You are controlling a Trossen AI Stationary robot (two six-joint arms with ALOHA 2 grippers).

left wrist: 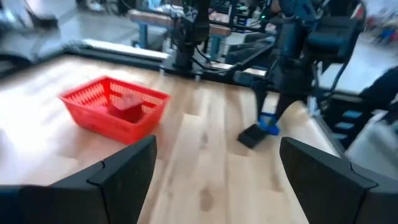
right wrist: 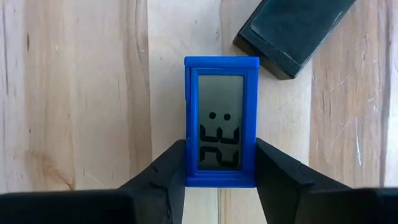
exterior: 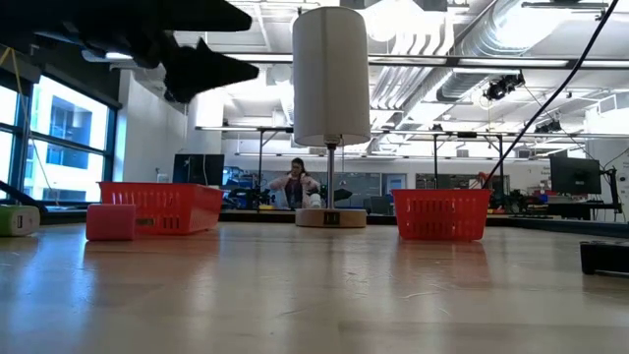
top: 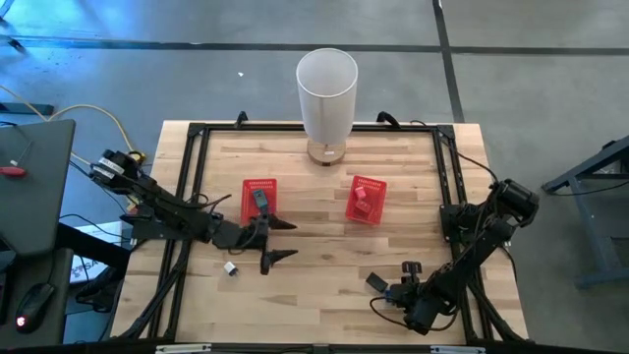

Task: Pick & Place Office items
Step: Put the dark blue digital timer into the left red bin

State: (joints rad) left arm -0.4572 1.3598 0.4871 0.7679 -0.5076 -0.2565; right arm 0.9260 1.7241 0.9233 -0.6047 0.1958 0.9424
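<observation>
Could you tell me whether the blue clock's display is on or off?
On: the blue clock, clamped between the right gripper fingers, shows dark digits.

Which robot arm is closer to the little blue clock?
Right. The right end effector is clamped on the blue clock; the left end effector is far across the table, open.
</observation>
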